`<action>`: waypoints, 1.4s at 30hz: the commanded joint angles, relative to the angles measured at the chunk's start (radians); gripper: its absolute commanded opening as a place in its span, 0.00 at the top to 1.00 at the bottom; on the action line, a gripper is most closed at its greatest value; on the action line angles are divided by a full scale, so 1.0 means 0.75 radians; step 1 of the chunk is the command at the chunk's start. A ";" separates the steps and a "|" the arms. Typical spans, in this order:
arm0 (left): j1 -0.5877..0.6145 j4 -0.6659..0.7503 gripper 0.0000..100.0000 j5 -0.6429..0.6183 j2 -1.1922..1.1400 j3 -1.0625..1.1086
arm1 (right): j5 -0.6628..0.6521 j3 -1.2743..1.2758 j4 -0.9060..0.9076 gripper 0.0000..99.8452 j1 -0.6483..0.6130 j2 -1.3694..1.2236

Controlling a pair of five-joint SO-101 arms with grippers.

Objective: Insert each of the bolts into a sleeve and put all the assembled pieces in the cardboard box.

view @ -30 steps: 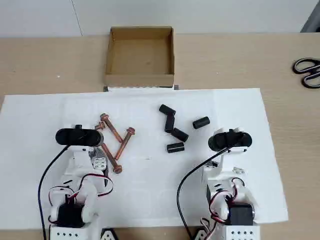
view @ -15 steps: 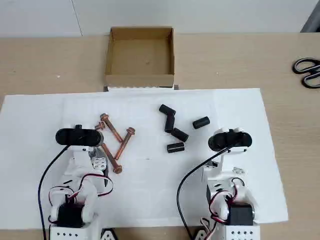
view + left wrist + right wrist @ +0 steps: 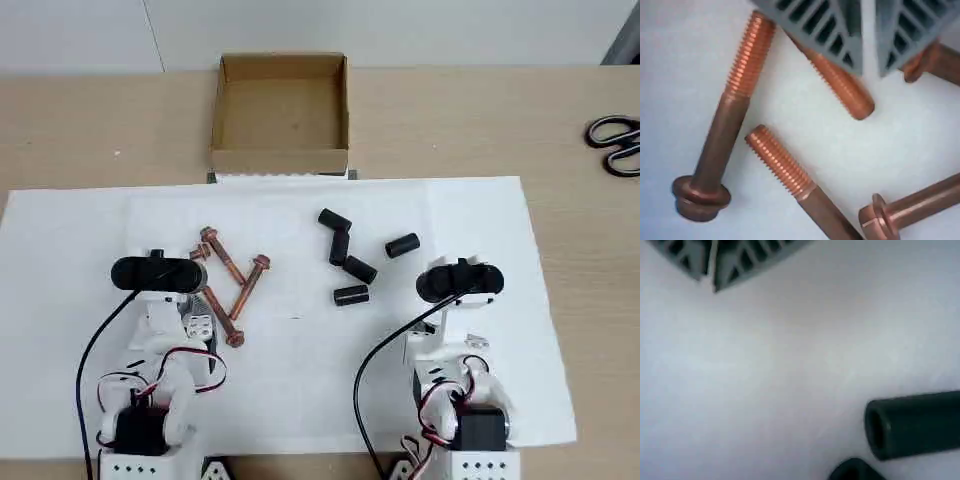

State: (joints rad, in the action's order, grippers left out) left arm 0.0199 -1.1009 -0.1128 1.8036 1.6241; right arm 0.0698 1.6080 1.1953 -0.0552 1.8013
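Observation:
Several copper bolts (image 3: 232, 282) lie crossed on the white sheet at the left, and several black sleeves (image 3: 350, 262) lie scattered at the centre right. The open cardboard box (image 3: 280, 158) stands on the table beyond the sheet. My left gripper (image 3: 870, 70) hangs low over the bolts, shut with nothing in it; one bolt (image 3: 840, 85) runs beneath its fingers and another bolt (image 3: 720, 140) lies beside it. My right gripper (image 3: 710, 282) is shut over bare sheet, apart from a sleeve (image 3: 915, 425). In the high view the left arm (image 3: 160, 273) and the right arm (image 3: 458, 281) stay near the front.
The white sheet (image 3: 100, 220) covers the front of the wooden table. Scissors (image 3: 615, 145) lie at the far right edge. Bare sheet stretches between the two arms and out to both sides.

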 commanded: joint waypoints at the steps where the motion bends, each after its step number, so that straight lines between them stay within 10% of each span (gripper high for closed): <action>1: 0.008 0.000 0.99 -0.002 0.010 -0.011 | 0.008 -0.008 -0.011 1.00 -0.011 0.015; 42: -0.162 0.076 0.99 -0.006 0.010 0.009 | 0.002 -0.002 -0.058 1.00 -0.011 0.013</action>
State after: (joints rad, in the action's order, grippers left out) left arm -0.0951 -1.0687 -0.1174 1.8036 1.6364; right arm 0.0698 1.6111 1.1738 -0.0552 1.8013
